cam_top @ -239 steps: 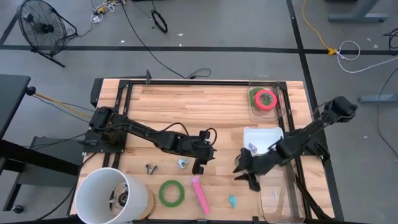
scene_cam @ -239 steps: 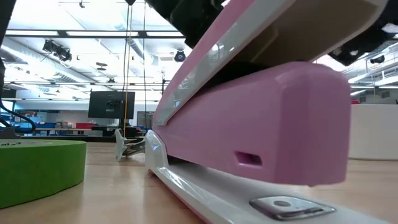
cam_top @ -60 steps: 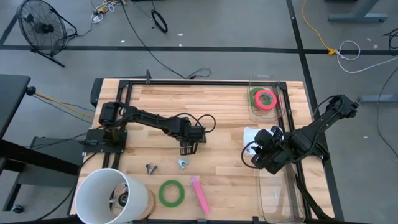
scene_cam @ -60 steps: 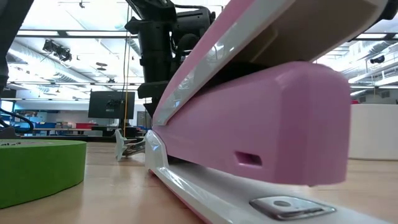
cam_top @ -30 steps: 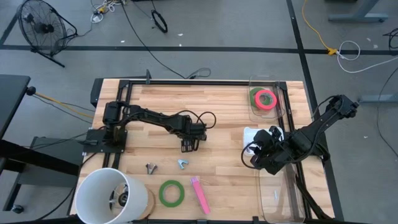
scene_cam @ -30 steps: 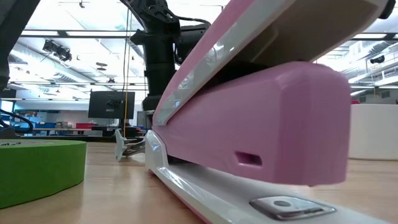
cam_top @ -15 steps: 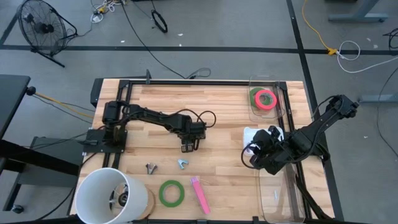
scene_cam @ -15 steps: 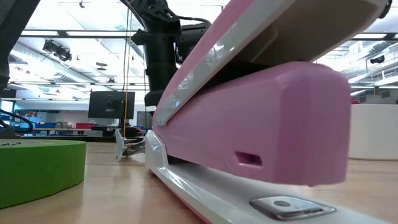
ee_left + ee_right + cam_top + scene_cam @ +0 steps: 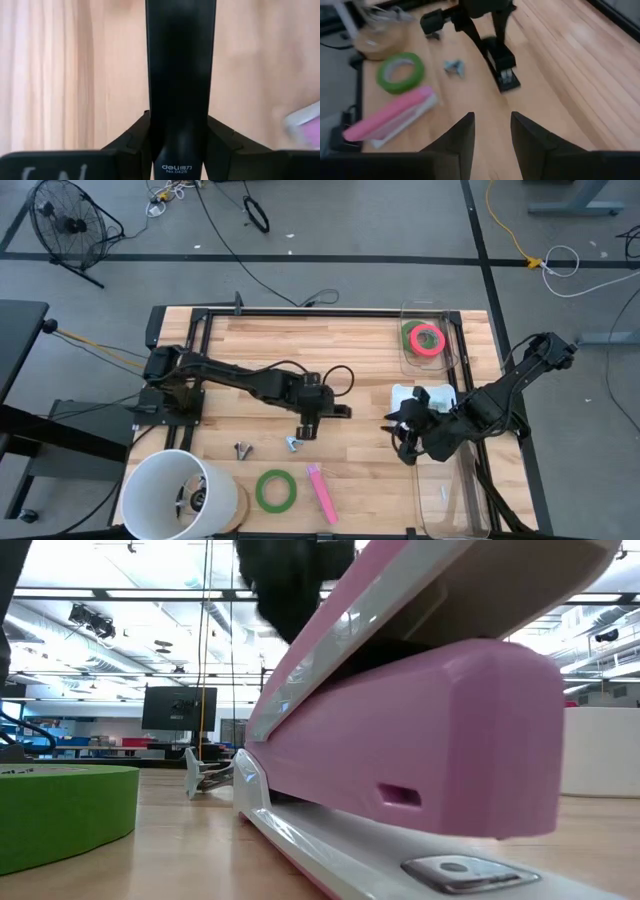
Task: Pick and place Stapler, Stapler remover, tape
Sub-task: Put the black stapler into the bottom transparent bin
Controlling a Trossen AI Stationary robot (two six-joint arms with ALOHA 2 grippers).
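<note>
My left gripper (image 9: pixel 318 413) is at mid-table, shut on a black stapler (image 9: pixel 180 85), which also shows in the right wrist view (image 9: pixel 497 60). My right gripper (image 9: pixel 492 137) is open and empty over the table's right part (image 9: pixel 400 430), beside the white tray. A pink stapler (image 9: pixel 320 492) and a green tape roll (image 9: pixel 274 489) lie flat near the front edge. Two staple removers (image 9: pixel 293 443) (image 9: pixel 243 449) lie behind them. A red-pink roll lies on a green roll (image 9: pixel 426 338) in a clear box at the far right. My left gripper pinches the black stapler's two long sides near its rear end (image 9: pixel 180 150) between its two fingers (image 9: pixel 127 145). The stapler lies along the fingers. It slants down toward the table's right, its front end (image 9: pixel 507 82) in the air, well above the tabletop.
A white tray (image 9: pixel 432 394) stands by my right gripper, a long clear bin (image 9: pixel 445 490) at the front right. A large white tub (image 9: pixel 180 495) stands at the front left corner. Bare wood lies between the two grippers.
My left gripper has gone toward the table's right and near edges with the black stapler, and it blurs in the low view. My right gripper has turned toward the table's left and shifted a little that way.
</note>
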